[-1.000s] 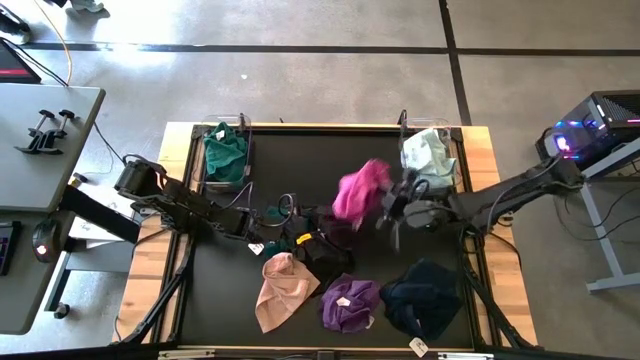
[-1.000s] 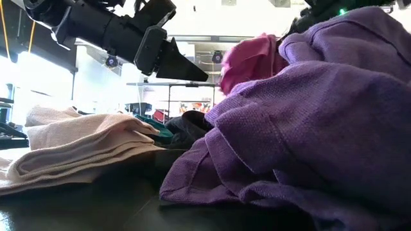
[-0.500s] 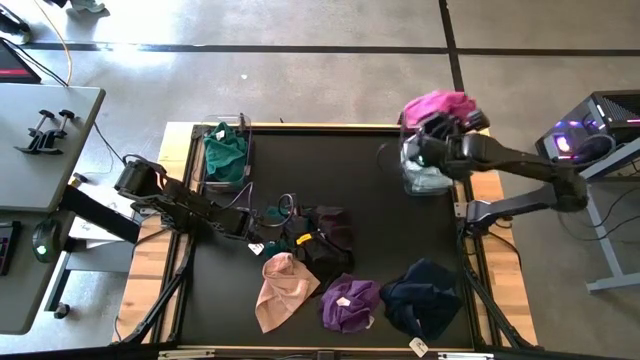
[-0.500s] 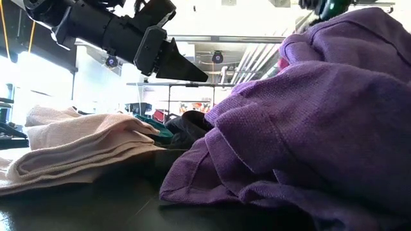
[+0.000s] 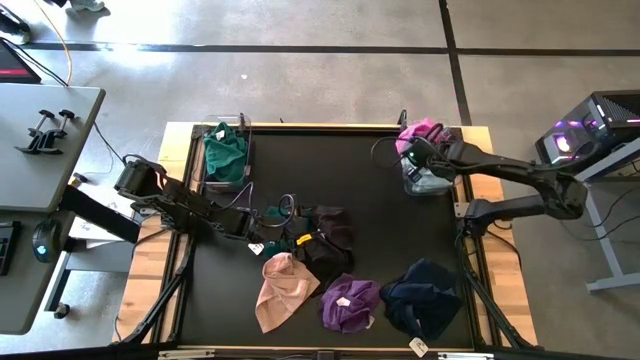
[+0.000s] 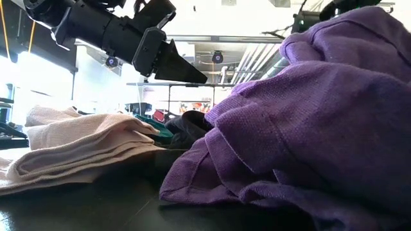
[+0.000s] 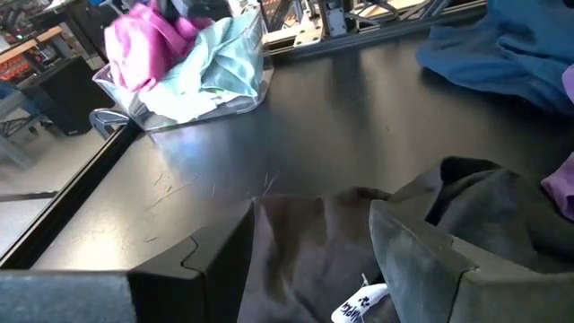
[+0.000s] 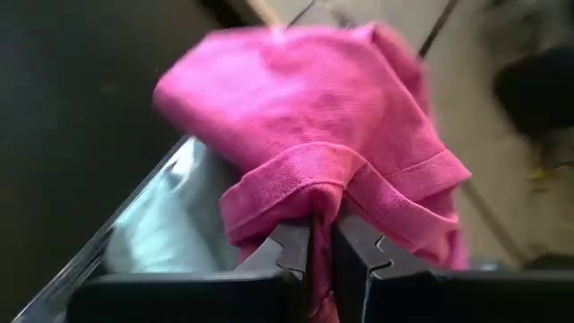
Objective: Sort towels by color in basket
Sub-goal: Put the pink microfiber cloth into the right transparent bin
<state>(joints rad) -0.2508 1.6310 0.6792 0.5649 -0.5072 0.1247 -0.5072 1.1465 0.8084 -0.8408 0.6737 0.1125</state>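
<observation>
Holding magenta towel (image 8: 314,117) by a pinched fold, right gripper (image 8: 323,247) clamped tight, over the clear basket (image 5: 428,183) at the table's far right corner | soft, light, limp, grab bunched folds | left gripper (image 7: 309,269) spread wide, empty, over black towel (image 7: 466,220)

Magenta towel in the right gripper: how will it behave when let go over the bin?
Probably floppy: the magenta knit towel drapes in folds around the right gripper, which is shut on one bunched edge. Likely light, since that small pinch carries it all. It should slump rather than roll, landing on the pale mint cloth in the clear plastic bin, possibly hanging over the rim.
</observation>
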